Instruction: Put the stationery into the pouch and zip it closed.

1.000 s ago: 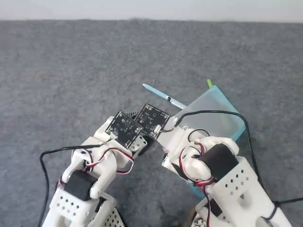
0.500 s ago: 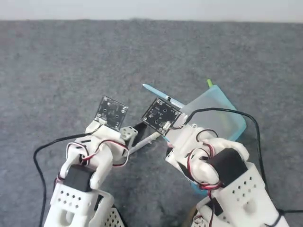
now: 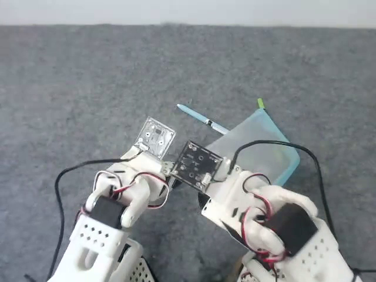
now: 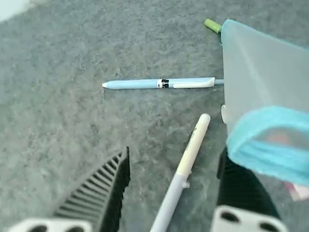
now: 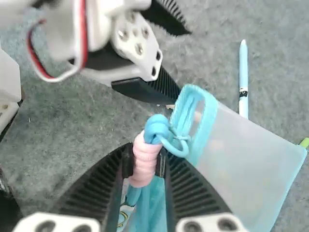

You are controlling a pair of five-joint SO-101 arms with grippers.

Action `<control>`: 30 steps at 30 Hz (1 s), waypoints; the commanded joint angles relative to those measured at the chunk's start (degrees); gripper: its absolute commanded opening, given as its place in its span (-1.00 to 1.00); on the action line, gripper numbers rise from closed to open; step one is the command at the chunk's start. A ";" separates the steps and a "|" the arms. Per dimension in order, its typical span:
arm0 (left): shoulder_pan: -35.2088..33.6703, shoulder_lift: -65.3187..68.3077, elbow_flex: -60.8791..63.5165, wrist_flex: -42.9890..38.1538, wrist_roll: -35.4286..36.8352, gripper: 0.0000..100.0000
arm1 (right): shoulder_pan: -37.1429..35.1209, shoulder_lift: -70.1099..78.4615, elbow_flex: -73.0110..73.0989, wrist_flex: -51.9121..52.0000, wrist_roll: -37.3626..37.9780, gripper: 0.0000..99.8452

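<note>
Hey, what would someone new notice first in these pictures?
The translucent teal-edged pouch on the grey surface stands out, with the right gripper pinching its pink zip pull. Then the white pen lying on the surface, framed by the open left gripper, and the blue pen just beyond it beside the pouch.

Grey, coarse-fibred carpet [image 3: 88, 76] across the whole surface — a pale wall strip [image 3: 188, 12] beyond
</note>
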 commanded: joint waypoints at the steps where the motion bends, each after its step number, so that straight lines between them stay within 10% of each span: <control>1: 0.53 0.70 -3.12 -1.67 0.62 -0.43 | -0.84 -1.54 -0.62 -1.19 0.18 -0.99; 30: 0.26 -10.73 -10.07 11.34 -0.35 -0.44 | -0.84 4.26 0.18 -2.51 0.26 -0.99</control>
